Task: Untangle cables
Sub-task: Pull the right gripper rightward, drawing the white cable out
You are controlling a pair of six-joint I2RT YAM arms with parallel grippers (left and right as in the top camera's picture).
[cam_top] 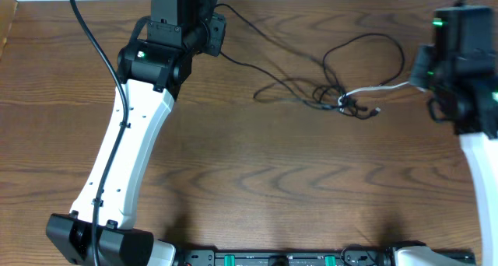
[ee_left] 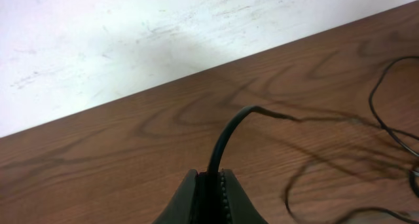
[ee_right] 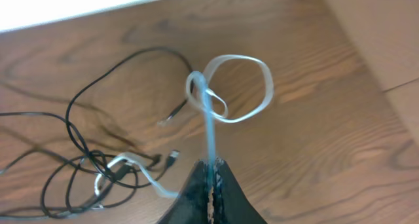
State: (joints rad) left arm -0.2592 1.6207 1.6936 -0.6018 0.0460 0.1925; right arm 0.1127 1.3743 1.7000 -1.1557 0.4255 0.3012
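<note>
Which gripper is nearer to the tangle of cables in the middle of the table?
Right. The right gripper, shut on the white cable, is a short way to the right of the tangle; the left gripper, shut on a black cable, is much farther, on its left.

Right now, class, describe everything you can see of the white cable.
The white cable is thin, pale and flexible, seemingly plastic-coated. One stretch is pinched in the shut right gripper, and just past it the cable curls into an open loop crossing over itself. From above it runs leftward over the wooden table into a snarl with the black cables. Its plug ends cannot be made out.
</note>
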